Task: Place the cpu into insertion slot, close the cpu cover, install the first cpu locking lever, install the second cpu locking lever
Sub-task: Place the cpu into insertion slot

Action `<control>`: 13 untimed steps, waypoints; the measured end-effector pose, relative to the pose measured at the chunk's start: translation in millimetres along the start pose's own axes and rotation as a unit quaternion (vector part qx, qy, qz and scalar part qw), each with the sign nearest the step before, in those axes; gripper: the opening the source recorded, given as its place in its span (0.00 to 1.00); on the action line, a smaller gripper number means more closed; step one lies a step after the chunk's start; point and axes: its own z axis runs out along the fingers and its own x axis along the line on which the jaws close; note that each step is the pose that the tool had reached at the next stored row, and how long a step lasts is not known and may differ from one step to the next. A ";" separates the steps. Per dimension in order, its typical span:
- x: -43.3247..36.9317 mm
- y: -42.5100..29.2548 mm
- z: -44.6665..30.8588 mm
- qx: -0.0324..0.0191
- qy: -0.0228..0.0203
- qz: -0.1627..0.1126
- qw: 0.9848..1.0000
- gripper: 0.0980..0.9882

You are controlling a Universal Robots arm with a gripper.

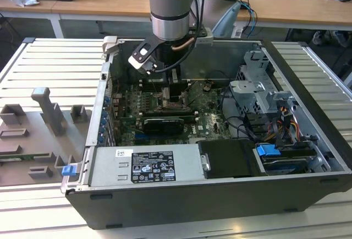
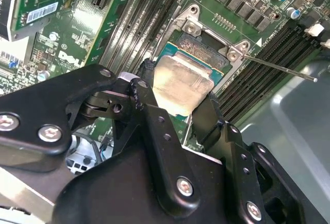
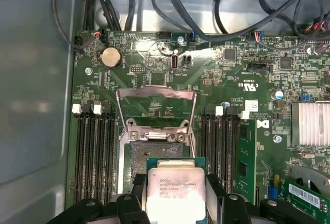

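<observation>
Exterior view, item: pincer [image 1: 165, 87]. Place: upper centre of the frame, reaching down inside the open computer case [image 1: 308, 140], over the socket [image 1: 175, 105] on the green board [image 1: 212, 119].

State of pincer: in both wrist views the fingers [image 2: 205, 118] stand a chip's width apart and are clamped on two opposite edges of the chip [image 2: 180, 85]. Nothing else is held.

Item: chip [image 3: 175, 193]. Silvery top face up, carried between the fingers, just at the near edge of the socket [image 3: 149, 158] and overlapping it. It is not seated. Whether a corner already touches the socket rim cannot be told.

Item: cover frame [image 3: 156, 102]. Swung open and lying back beyond the socket, so the socket's dark centre is exposed.

Item: lever rod [image 2: 278, 68]. Thin wire, sticking out sideways from the socket corner, over the memory slots [image 2: 258, 74].

Hazards, as judged:
- The chip appears offset from the socket; lowered so, it could land skew and bend the contacts.
- Wrong rotation against the socket's notches would stop it seating flat.
- The grip is on thin edges alone; a knock on the rim could tip or drop the chip.
- A finger could catch the loose lever rod or the open cover frame.
</observation>
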 end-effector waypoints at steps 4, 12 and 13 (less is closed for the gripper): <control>-0.1 -0.6 5.9 0.000 0.000 0.000 1.000 0.50; 6.5 -2.1 24.3 0.000 0.000 0.000 1.000 0.50; 7.6 -2.2 25.3 0.000 0.000 0.000 1.000 0.50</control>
